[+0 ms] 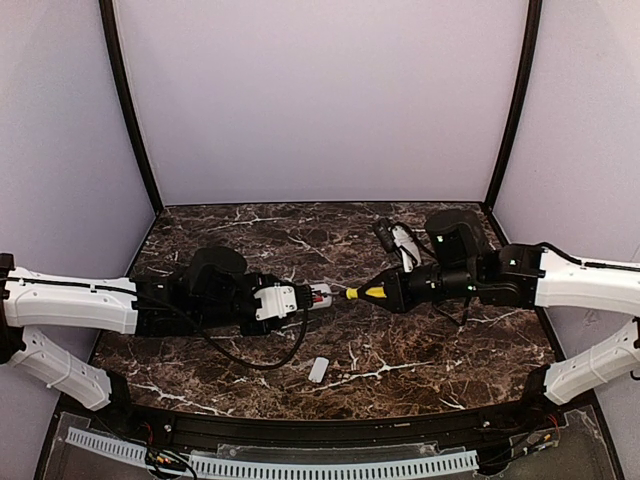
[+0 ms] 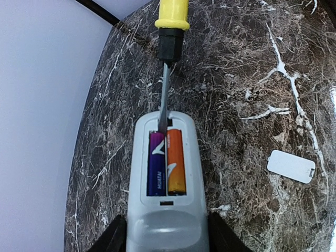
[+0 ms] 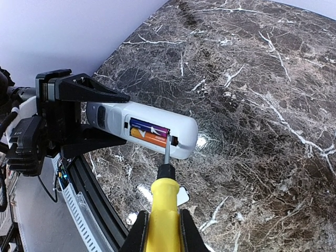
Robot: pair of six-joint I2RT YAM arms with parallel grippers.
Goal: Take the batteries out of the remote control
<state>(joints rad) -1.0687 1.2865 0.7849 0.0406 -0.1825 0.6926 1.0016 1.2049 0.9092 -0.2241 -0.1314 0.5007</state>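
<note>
0 of 2 orange-purple cylindrical batteries [image 2: 167, 163] out; left gripper [image 2: 168, 241] clamps slim white plastic remote [image 2: 194, 152], right gripper [image 3: 164, 233] grips yellow-handled screwdriver [image 3: 163, 202].

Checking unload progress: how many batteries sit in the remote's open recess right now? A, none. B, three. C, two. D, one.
C: the left wrist view shows two batteries, one purple and one orange, lying side by side in the recess of the remote control.

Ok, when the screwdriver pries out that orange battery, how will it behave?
The orange battery sits snug in the remote control, so it may pop out suddenly. A smooth cylinder, it would likely roll across the marble table. It looks small and rigid, probably light.
</note>
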